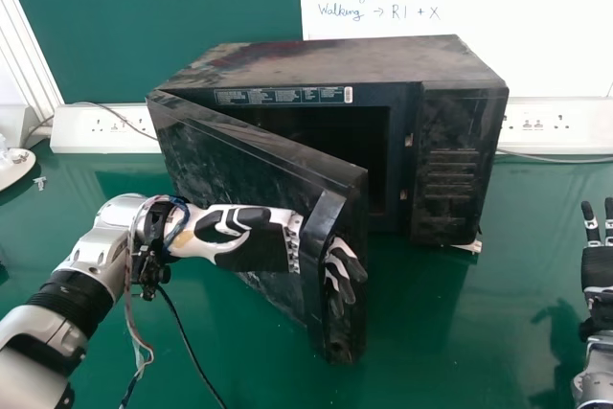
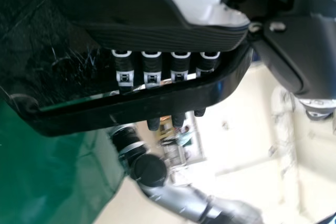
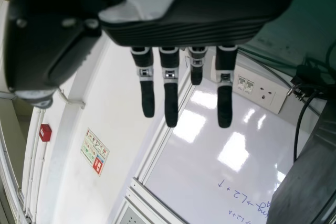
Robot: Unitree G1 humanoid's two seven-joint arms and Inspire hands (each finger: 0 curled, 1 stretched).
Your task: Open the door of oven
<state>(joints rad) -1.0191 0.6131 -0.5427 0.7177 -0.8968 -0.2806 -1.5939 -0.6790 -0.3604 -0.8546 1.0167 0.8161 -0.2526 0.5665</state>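
Oven (image 1: 335, 59) is observed at the upper centre of the head view, set on the green table (image 1: 421, 342). Its door (image 1: 239, 170) is seen ajar, swung outward from the left side of the body, with the free edge at the centre of the frame. A dark gap is left between door and body; the interior is too dark to be made out, and its left portion is hidden by the door.

Left hand (image 1: 254, 238) is recorded left of centre, at the door's free edge. Its fingers are passed, nearly straight, through the space between the handle (image 1: 314, 241) and the door face, and are not clenched. In the head view they are partly covered by the handle, with the ends visible past it; in the left wrist view their middle portions are crossed by the same bar, and tips are seen beyond it. Whether the handle is pressed on by the fingers cannot be told.

Right hand (image 1: 598, 270) is noted at the right edge of the head view, partly cut off, well apart from the oven. It is released, with straight fingers, and nothing is grasped.

Whiteboard (image 1: 460, 7) is cut off by the top edge, upper right. Its lower portion is partly hidden behind the oven.
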